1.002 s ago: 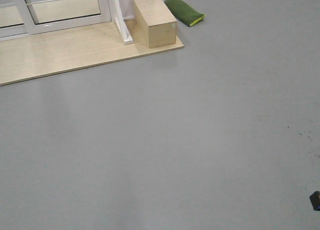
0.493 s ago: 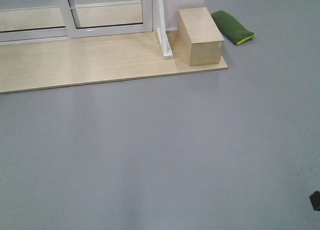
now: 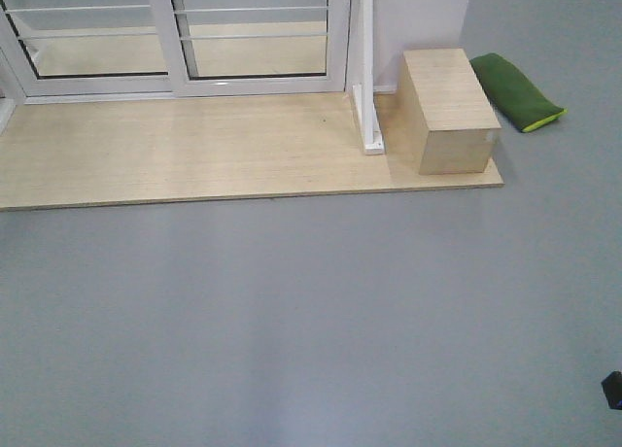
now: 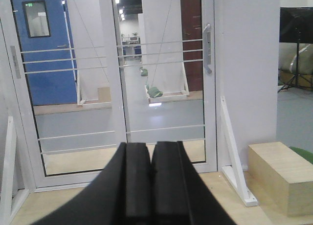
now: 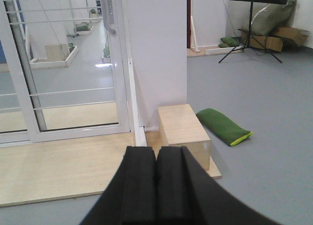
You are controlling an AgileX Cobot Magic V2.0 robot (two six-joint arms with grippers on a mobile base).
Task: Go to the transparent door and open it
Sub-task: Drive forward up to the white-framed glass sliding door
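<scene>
The transparent door (image 4: 164,88) stands straight ahead in the left wrist view. It is clear glass in a glossy white frame with thin white bars, and it is closed. Its curved grey handle (image 4: 208,49) is on the right stile. In the front view only its bottom part (image 3: 258,49) shows. In the right wrist view it (image 5: 73,63) is at the left, handle (image 5: 109,12) near the top. My left gripper (image 4: 150,146) is shut and empty, well short of the door. My right gripper (image 5: 156,150) is shut and empty too.
A pale wooden platform (image 3: 194,155) lies before the door. A second glass panel (image 4: 68,93) is to the left. A white bracket (image 3: 367,126), a wooden box (image 3: 447,107) and a green cushion (image 3: 520,92) are at the right. A white wall panel (image 4: 244,63) adjoins the door.
In the front view the door, platform, box and cushion have shifted right and down in the frame; more of the glass panels now shows.
</scene>
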